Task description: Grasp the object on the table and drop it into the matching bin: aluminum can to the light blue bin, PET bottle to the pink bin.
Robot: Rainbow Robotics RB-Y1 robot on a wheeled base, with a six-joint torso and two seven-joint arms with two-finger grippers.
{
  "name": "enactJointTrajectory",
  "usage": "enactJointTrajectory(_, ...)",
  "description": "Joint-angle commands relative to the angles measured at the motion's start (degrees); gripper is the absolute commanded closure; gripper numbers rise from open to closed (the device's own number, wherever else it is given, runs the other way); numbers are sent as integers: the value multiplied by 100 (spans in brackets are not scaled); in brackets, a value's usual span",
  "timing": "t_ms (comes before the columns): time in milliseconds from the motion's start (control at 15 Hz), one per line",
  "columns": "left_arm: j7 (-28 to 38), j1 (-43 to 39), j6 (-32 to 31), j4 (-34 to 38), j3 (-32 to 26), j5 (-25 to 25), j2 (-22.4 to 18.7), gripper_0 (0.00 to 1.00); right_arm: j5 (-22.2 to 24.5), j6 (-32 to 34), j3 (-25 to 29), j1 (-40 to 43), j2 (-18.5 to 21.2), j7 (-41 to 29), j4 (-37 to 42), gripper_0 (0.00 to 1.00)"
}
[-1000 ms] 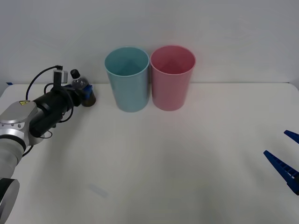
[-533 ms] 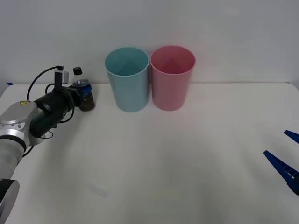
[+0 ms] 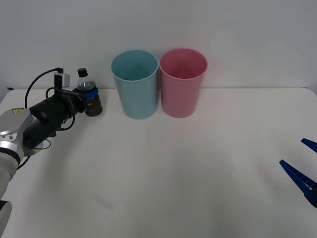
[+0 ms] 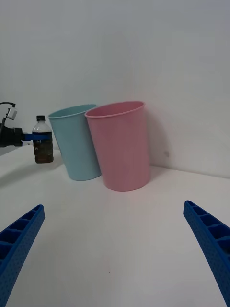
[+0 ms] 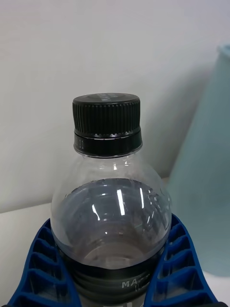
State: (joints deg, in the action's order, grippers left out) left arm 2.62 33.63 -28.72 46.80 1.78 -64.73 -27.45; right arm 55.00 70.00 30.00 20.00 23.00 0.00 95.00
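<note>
The PET bottle [image 3: 89, 97], small and clear with a black cap and brown liquid, stands upright at the table's [image 3: 163, 168] far left. My left gripper [image 3: 89, 93] is shut on its middle, and the blue fingers [image 5: 181, 268] hug both sides of the bottle [image 5: 110, 192]. Just right of it stands the light blue bin [image 3: 134, 87], with the pink bin [image 3: 182, 85] touching it on the right. Whether the bottle's base rests on the table I cannot tell. My right gripper [image 3: 303, 163] hangs open at the near right edge, with nothing in it.
A white wall runs close behind the bins. From the right wrist view the bottle [image 4: 43, 144], the light blue bin [image 4: 76, 144] and the pink bin [image 4: 122, 148] stand in a row. Bare tabletop spreads in front of them.
The bottle was between the left gripper's open fingers a second ago and now stands upright in their grip. The right arm has not moved.
</note>
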Motion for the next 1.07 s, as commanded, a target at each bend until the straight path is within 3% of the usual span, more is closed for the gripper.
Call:
enactJointTrajectory(67,11,-682,-2,1024,-213,127,-41,100,0,0,0,0,0,0,0,0)
enactJointTrajectory(667,125,-2510,33,3916,-1101,417,-49,100,0,0,0,0,0,0,0,0)
enactJointTrajectory(933,283,-2774,59,4671,-1408,593,-93,100,0,0,0,0,0,0,0,0)
enactJointTrajectory(1067,415,-2765,86,4882,-1443,760,-331,100,0,0,0,0,0,0,0,0)
